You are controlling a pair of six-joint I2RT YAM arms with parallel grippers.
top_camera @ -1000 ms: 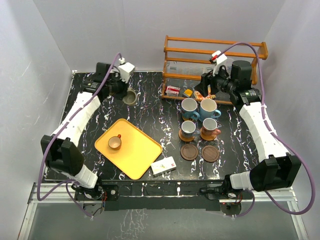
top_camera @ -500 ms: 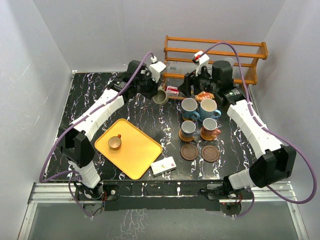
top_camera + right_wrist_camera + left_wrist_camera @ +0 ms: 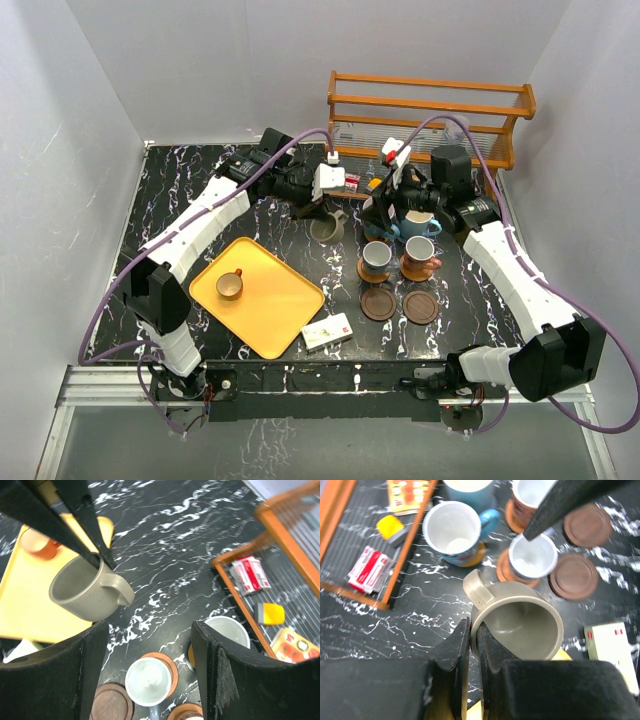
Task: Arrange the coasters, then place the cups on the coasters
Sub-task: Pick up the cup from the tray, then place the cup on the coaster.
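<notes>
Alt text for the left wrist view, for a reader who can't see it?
The left gripper pinches the rim of a grey-green mug, one finger inside and one outside. Past it on the black marbled table stand a light blue mug and a smaller cup on orange-brown coasters, next to two bare dark brown coasters.

The worktop [image 3: 470, 320] is black with white marble veining. The tray [image 3: 275, 300] is plain yellow, the small cup [image 3: 230, 285] on it orange-brown. One mug [image 3: 520, 625] is speckled grey-green; a second mug [image 3: 452, 532] is pale blue outside, white inside. Two bare coasters [image 3: 379, 304] are dark brown. The rack [image 3: 430, 105] is orange-brown wood, and a packet [image 3: 367, 570] in it is red and white.
</notes>
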